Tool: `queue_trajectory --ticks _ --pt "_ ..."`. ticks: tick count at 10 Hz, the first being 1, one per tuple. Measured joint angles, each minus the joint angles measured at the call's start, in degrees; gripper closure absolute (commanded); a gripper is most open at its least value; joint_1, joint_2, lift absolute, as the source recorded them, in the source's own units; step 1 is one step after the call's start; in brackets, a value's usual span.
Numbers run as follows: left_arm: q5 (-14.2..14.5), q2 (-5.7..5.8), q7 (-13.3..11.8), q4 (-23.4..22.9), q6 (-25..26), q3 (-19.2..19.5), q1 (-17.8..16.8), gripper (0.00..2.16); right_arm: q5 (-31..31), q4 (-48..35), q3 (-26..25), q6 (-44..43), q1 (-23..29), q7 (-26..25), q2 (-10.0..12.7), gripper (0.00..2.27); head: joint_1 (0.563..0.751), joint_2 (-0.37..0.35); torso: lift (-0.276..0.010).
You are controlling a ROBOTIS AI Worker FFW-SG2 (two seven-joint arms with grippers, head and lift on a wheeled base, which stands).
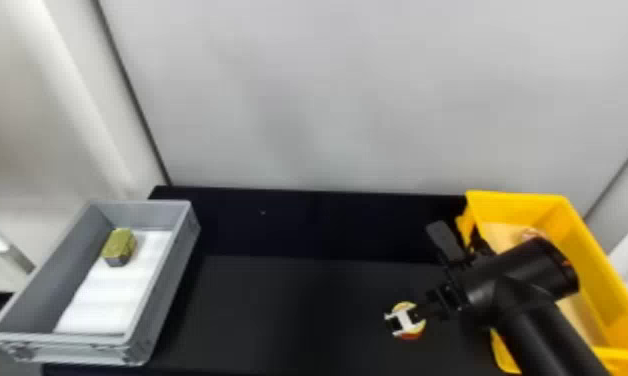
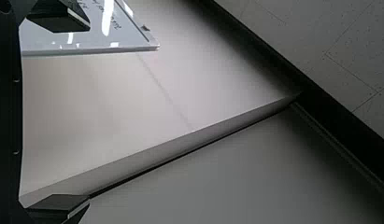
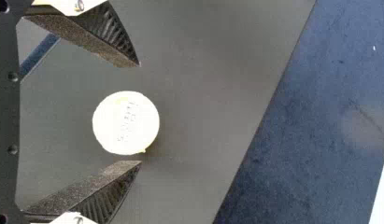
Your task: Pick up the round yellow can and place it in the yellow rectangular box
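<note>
One bin (image 1: pixel 170 285), one block (image 1: pixel 120 245), one yellow box (image 1: pixel 600 290), and the right gripper (image 1: pixel 403 321) with spread fingers is at one round, pale-topped, yellow-and-red can (image 3: pixel 126 122).

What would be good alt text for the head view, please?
The robot's right hand is over a round can on a black table, between a yellow box at right and a grey box at left holding a small green block.
</note>
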Motion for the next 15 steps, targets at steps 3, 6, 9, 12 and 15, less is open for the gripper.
queue_trajectory --ticks 3,6,9,12,15 --pt "0.0 -0.16 0.0 0.0 -0.3 0.0 0.1 0.00 -0.3 2.1 0.4 -1.5 -0.8 -0.3 0.0 0.00 0.694 0.054 -0.003" --pt "0.0 -0.17 0.0 0.0 -0.4 -0.1 0.1 0.00 -0.4 3.7 0.7 -2.3 -0.8 -0.5 0.0 0.00 0.694 0.054 -0.003" --pt "-0.1 -0.17 0.0 0.0 -0.4 -0.1 0.1 0.00 -0.4 4.4 0.7 -2.7 -0.8 -0.6 0.0 0.00 0.694 0.054 -0.003" --pt "-0.2 -0.25 0.0 0.0 -0.3 -0.2 0.2 0.00 -0.3 4.4 0.6 -3.4 -0.8 -0.6 0.1 0.34 0.694 0.054 -0.003" --pt "-0.3 -0.25 0.0 0.0 -0.3 -0.3 0.2 0.00 0.1 4.3 0.5 -1.8 -1.1 -0.4 0.1 0.77 0.694 0.054 -0.003"
